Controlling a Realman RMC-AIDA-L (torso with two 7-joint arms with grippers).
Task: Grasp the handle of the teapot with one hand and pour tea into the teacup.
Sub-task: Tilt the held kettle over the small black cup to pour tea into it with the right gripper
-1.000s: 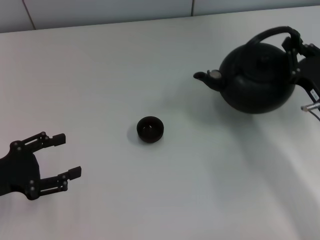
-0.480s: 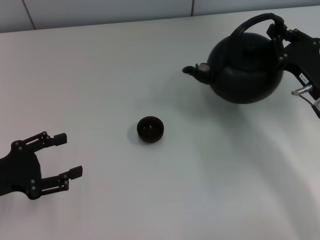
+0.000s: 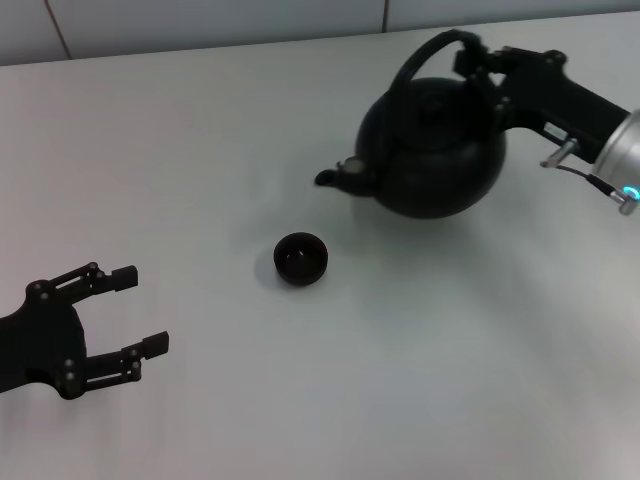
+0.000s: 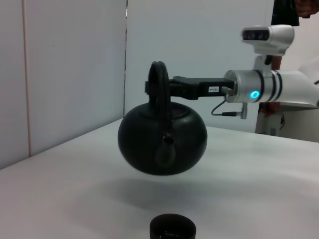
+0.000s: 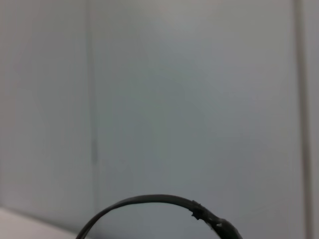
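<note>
Right hand (image 3: 482, 72) clamps handle (image 3: 418, 58); teapot (image 3: 432, 152) hangs off bench (image 3: 200, 130), spout near teacup (image 3: 301, 259). Left hand (image 3: 125, 315) spread wide, well apart, near bench's front-left edge.

Occlusions and cut-offs, teapot lift

Teacup (image 4: 172, 228) cut by left wrist view's lower edge; handle (image 5: 149, 206) shows only an arc in right wrist view; tea not discernible.

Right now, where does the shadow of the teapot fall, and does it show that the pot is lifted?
Left wrist view: a soft shadow lies on the table under the teapot, with a clear gap, so it hangs in the air above the teacup. Head view: the right gripper holds the handle.
</note>
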